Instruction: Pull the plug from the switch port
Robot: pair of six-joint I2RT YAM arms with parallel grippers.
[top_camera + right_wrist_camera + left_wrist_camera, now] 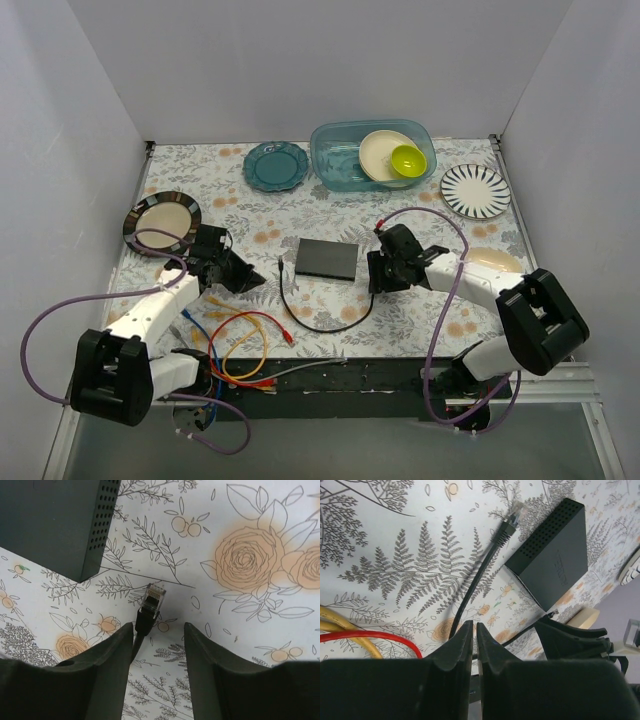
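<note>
The black switch box [327, 259] lies flat mid-table; its sockets do not show in any view. A black cable [320, 325] curves in front of it, with both ends lying loose on the cloth. In the right wrist view one clear plug [152, 597] lies free, right of the box [50, 525], just ahead of my open right gripper [159, 625] and close to its left finger. In the left wrist view the other plug [512, 515] lies free beside the box [555, 555], well ahead of my shut, empty left gripper [474, 625]. From above, the left gripper [258, 283] is left of the box and the right gripper [372, 275] is at its right end.
Red, yellow and blue cables [240, 345] are piled at the front left. A dark-rimmed plate [162, 218], a teal plate [276, 165], a blue tub [340, 170] holding bowls, a striped plate [476, 190] and a beige plate [495, 260] ring the back and sides.
</note>
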